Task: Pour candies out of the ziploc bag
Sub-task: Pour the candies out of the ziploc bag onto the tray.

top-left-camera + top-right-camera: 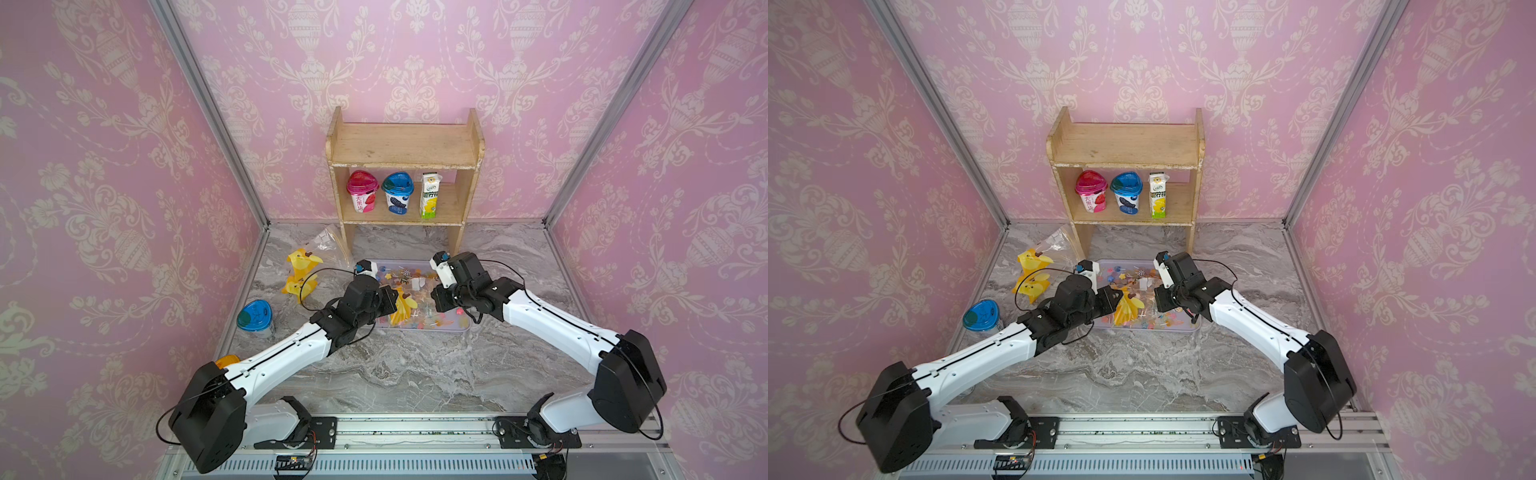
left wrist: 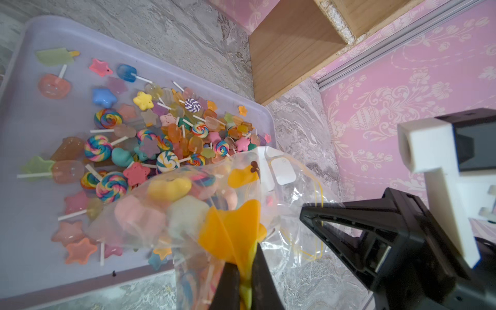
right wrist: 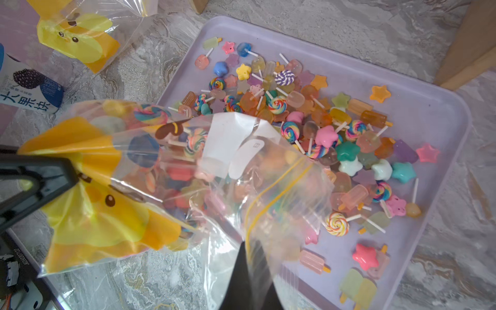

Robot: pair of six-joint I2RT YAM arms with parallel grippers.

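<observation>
Candies point(image 3: 295, 112): mostly heaped on lilac tray point(image 3: 456, 120), some left inside ziploc bag point(image 3: 161, 174), mouth over it. Left gripper point(image 2: 245, 271) clamped on yellow bottom corner, right gripper point(image 3: 247, 263) pinched on zip edge. Raise bottom higher, keep mouth low, shake gently. Reads "大果块" on yogurt cup point(image 3: 29, 88); bag sticker possibly marked 8, too blurred.

Clear, crinkled, glossy plastic bag point(image 3: 268, 188); shiny candies point(image 3: 324, 137); smooth matt plastic tray point(image 3: 429, 112); marble-patterned desk point(image 1: 415, 374); bare wooden shelf point(image 1: 405, 145).
</observation>
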